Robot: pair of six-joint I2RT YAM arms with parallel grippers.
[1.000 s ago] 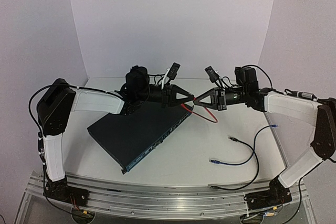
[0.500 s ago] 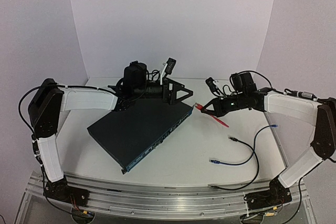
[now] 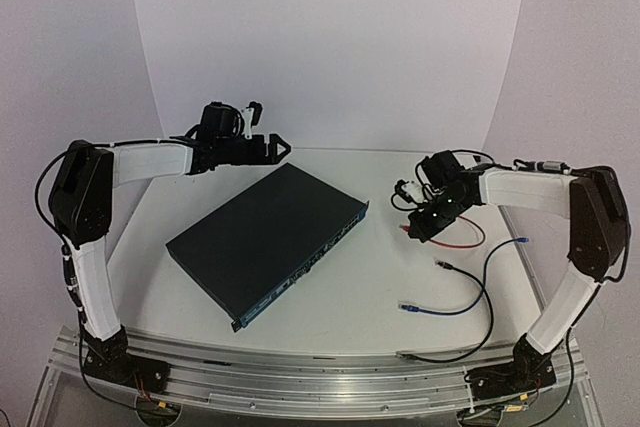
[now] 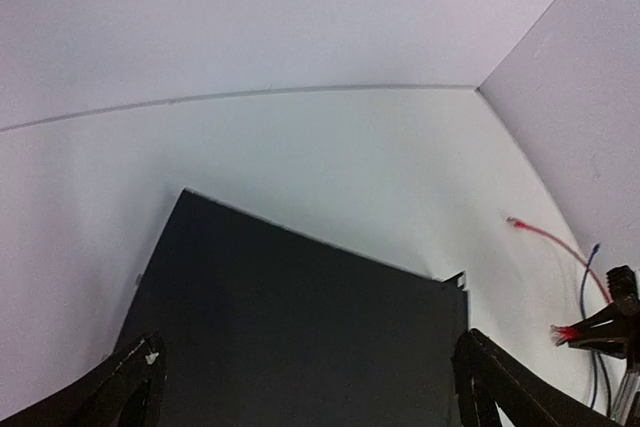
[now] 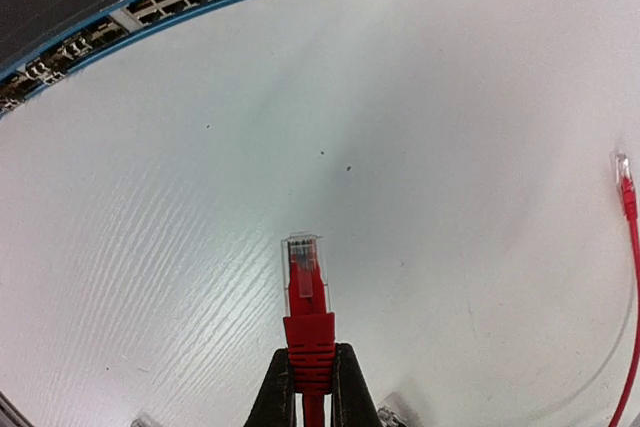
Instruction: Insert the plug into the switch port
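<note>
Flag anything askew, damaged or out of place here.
The switch lies diagonally on the table, its port face turned toward the near right rather than square to any edge. A blue cable and a black cable sprawl loose at the right. The red plug, pinched in the right gripper, looks intact. No damage visible.

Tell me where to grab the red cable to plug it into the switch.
Best by the red boot just behind the clear plug, coming from the cable side, as the right fingers do: that leaves the tip free, pointing forward.
</note>
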